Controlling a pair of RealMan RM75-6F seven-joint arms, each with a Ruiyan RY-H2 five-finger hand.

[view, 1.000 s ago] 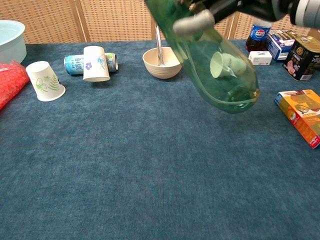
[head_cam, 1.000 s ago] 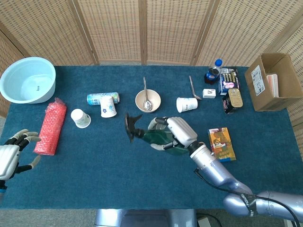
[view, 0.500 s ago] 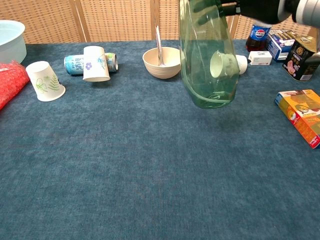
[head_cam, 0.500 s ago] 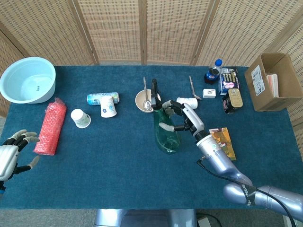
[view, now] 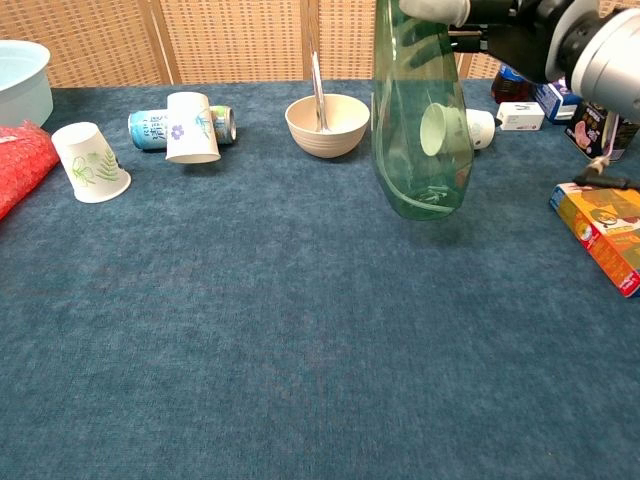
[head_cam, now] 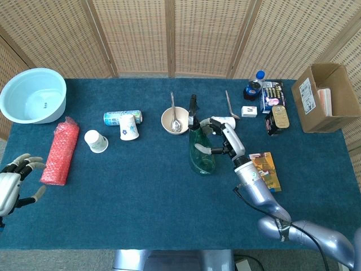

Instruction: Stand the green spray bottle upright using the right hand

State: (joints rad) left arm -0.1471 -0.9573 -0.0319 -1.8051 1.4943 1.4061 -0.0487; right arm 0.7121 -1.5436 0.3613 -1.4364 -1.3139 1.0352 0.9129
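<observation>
The green see-through spray bottle [head_cam: 201, 153] with a black nozzle is held upright above the middle of the blue cloth. My right hand [head_cam: 221, 139] grips its upper body from the right side. In the chest view the bottle [view: 420, 130] is vertical, its base above the cloth, and the right hand [view: 500, 22] shows at the top edge around its neck. My left hand [head_cam: 15, 182] hovers at the table's front left corner, fingers apart and holding nothing.
A beige bowl [head_cam: 175, 120] with a spoon sits just left behind the bottle, a tipped paper cup [head_cam: 223, 124] right behind it. An orange box [head_cam: 264, 171] lies to the right. Cups [view: 90, 160], a can [view: 150, 128], a red roll [head_cam: 60, 151] and a basin [head_cam: 32, 95] lie left.
The right hand swung the bottle from lying tilted, nozzle to the left, up to vertical, then shifted it slightly right and back. The left hand stayed put.
</observation>
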